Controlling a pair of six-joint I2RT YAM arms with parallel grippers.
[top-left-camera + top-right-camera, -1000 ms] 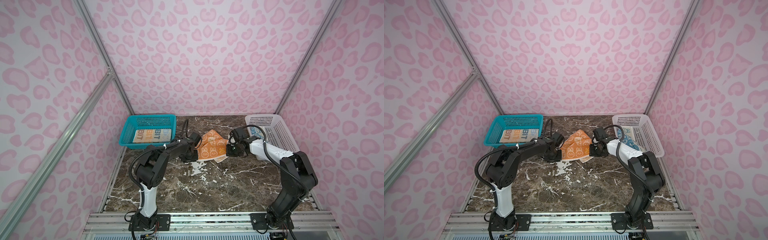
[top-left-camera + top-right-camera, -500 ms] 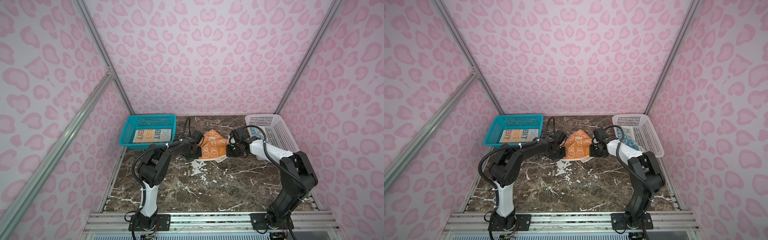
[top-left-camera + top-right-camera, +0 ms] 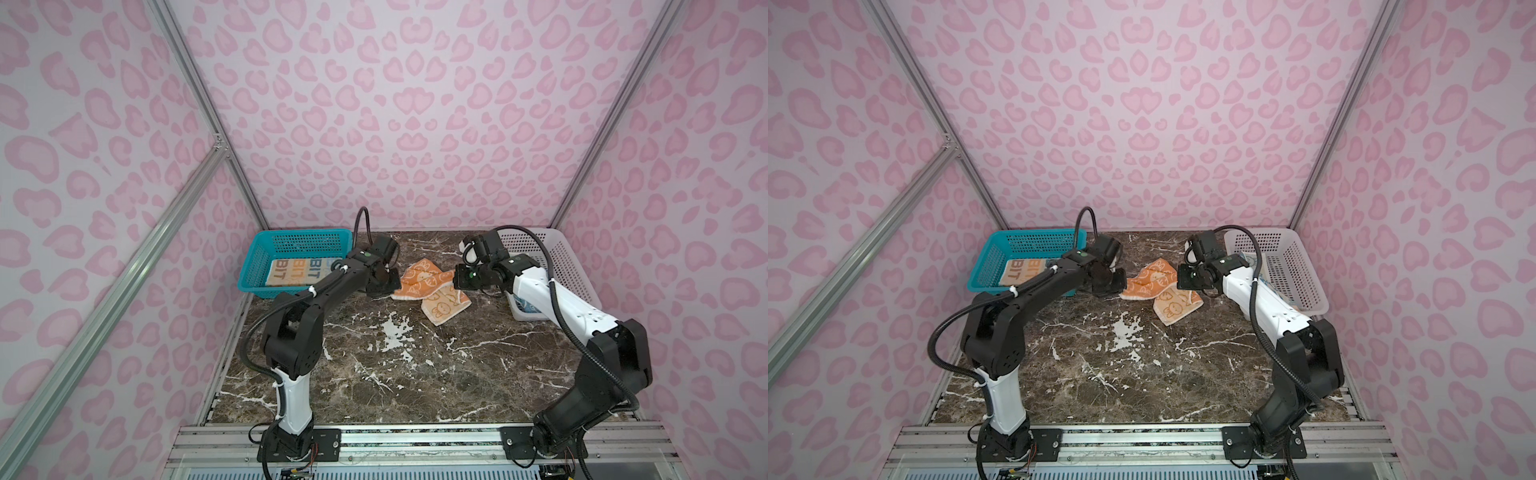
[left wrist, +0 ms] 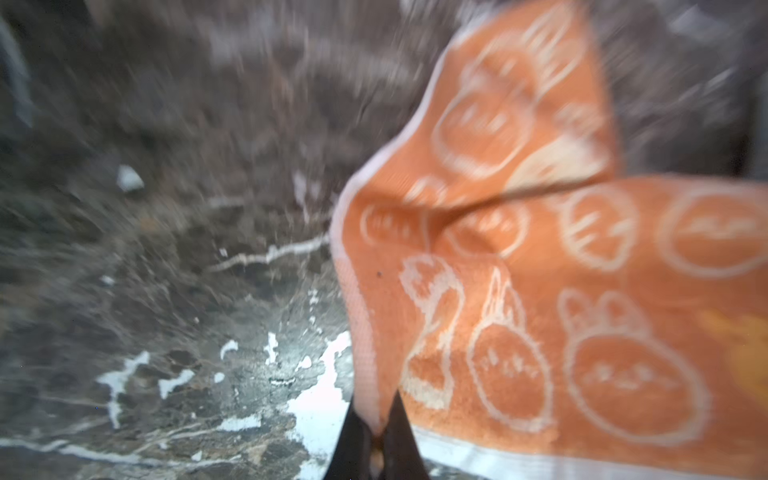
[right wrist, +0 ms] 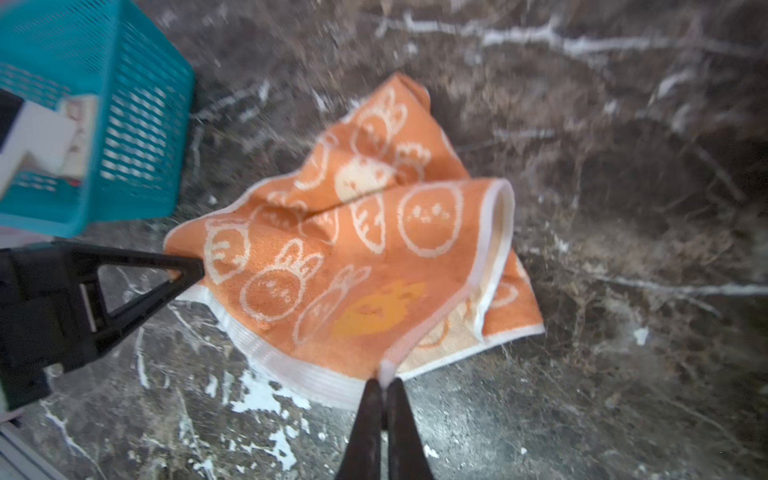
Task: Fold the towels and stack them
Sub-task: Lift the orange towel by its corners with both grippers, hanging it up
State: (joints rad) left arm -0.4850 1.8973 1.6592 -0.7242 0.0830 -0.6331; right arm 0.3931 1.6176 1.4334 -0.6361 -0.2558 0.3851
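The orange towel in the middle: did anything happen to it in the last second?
Yes. The left gripper closed on the left corner of the orange towel; a second ago its jaws were apart beside it. The right gripper stayed shut on the opposite edge. The cream towel in the teal basket did not move.

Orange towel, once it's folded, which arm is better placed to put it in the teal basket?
Probably left: the left gripper pinches the orange towel right beside the teal basket; the right gripper grips its far edge.
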